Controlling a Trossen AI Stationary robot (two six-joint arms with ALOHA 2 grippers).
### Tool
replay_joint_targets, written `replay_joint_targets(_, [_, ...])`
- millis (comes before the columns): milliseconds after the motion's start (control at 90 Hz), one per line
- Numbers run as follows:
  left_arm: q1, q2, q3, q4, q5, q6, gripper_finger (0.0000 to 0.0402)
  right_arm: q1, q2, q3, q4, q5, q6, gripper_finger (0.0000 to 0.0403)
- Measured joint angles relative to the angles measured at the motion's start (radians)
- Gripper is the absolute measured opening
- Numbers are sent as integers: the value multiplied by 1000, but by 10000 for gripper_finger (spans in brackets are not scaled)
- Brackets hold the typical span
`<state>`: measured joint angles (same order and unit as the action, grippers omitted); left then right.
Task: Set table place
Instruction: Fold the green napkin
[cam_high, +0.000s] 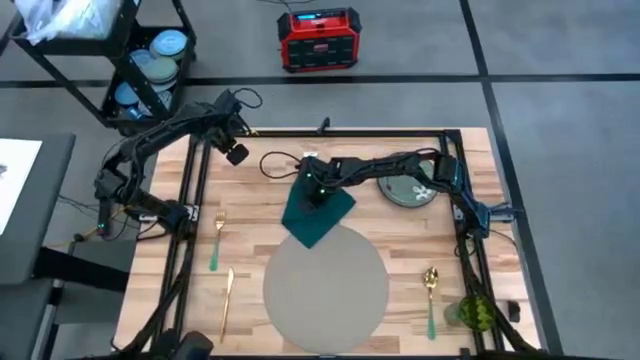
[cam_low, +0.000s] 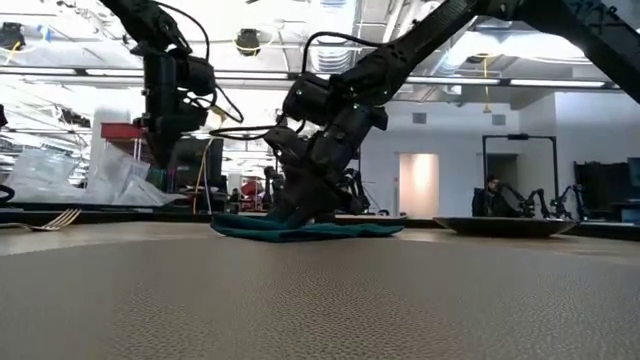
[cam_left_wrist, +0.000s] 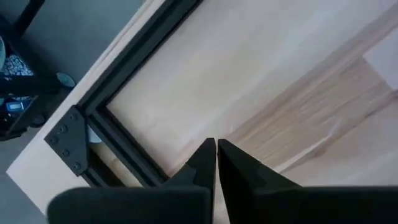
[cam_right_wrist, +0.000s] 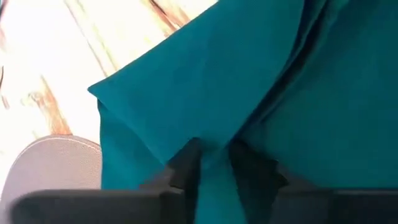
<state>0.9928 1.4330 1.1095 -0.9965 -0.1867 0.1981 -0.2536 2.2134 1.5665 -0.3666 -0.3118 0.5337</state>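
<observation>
placemat: large round grey disc, flat on the bench, fills the low view foreground, toward the near edge between the cutlery.
napkin: dark teal cloth, rumpled, far edge of the placemat, one corner overlapping it.
right gripper: down on the napkin, jaws narrow, the tips apart on the cloth.
left gripper: raised over the far left corner of the bench, jaws closed together, nothing in them.
plate: flowered, far right of the bench, partly under the right arm.
fork: green handle, left of the placemat.
knife: gold, left, near the front edge.
spoon: gold bowl, green handle, right of the placemat.
glass: green, near right corner.
cart: black, holds dishes, off the bench at far left.
</observation>
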Motion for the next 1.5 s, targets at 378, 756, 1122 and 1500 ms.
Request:
replay_joint_targets(378, [0, 0, 0, 10, 0, 2, 0, -57, -17, 0, -40, -66, -31, 0])
replay_joint_targets(756, [0, 0, 0, 60, -1, -3, 0, -108, -53, 1, -147, -54, -122, 0])
replay_joint_targets(1122, [0, 0, 0, 71, -1, -18, 0, -51, -51, 71, 129, -218, -124, 0])
replay_joint_targets(1500, [0, 0, 0, 71, 27, -53, 0, -52, -48, 65, 178, -164, -213, 73])
